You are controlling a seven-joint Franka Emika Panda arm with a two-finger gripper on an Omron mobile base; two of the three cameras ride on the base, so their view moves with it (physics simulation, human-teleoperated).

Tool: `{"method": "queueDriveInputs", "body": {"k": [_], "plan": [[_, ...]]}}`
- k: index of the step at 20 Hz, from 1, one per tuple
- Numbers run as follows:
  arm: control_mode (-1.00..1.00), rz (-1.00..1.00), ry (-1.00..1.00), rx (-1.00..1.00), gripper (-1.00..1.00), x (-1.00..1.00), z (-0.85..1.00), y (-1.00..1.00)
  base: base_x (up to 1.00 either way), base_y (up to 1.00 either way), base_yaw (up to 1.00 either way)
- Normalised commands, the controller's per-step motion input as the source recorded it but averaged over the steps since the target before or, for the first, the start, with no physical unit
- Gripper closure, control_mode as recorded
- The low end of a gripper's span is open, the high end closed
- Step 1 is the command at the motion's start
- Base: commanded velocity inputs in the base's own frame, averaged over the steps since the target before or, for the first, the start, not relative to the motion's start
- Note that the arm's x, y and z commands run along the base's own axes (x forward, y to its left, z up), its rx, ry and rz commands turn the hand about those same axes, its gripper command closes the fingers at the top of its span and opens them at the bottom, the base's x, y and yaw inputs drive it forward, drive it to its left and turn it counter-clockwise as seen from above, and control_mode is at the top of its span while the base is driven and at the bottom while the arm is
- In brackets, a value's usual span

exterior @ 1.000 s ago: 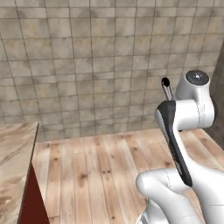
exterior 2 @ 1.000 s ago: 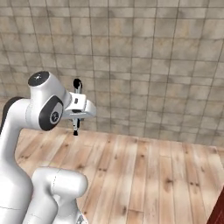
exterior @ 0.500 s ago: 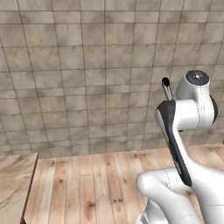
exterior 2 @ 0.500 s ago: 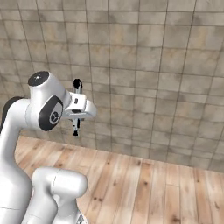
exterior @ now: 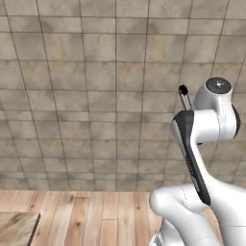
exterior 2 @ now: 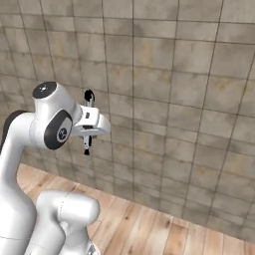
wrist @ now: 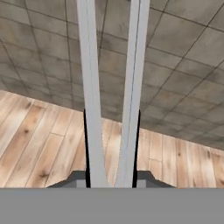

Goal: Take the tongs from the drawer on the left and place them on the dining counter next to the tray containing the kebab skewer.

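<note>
Gripper (wrist: pixel 111 181) was clamped on the tongs (wrist: pixel 111 87), its 2 dark fingertips (wrist: pixel 86 144) pressing the 2 silver arms from outside. From the right base view, the tongs (exterior 2: pixel 88 122) stood roughly upright in the raised hand, black end up, before the tiled wall (exterior 2: pixel 189 99). A beige corner, probably the worktop (exterior: pixel 17 229), sat low left above the wooden floor (exterior: pixel 96 216).

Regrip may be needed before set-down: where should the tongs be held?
The tongs suit a mid-length pinch, as the gripper has now: fingers on the flat outer faces of both slim arms, black end clear above. That probably balances them.
</note>
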Motion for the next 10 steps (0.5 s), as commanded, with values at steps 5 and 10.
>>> {"method": "queueDriveInputs", "body": {"k": [5, 10], "plan": [[1.0, 0.0, 0.0, 0.0, 1.0, 0.0, 0.0, 0.0, 1.0, -0.01, 0.46], [1.0, 0.0, 0.0, 0.0, 1.0, 0.0, 0.0, 0.0, 0.93, -0.03, 0.84]]}}
